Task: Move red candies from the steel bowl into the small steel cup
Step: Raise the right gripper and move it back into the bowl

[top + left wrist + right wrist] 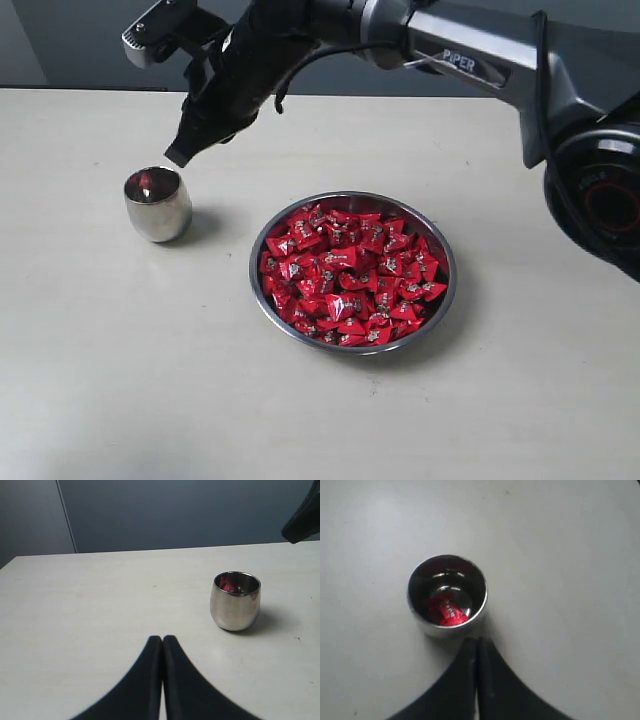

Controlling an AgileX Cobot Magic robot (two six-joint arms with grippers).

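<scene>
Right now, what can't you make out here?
- Exterior view: the wall of the small steel cup hides most of its contents.
- Exterior view: the red candies cover the floor of the steel bowl; their markings are too small.
- Left wrist view: the bottom edge cuts off the left gripper.

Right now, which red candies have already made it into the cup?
The two candies lying at the bottom of the small steel cup; all the others are heaped in the steel bowl.
</scene>
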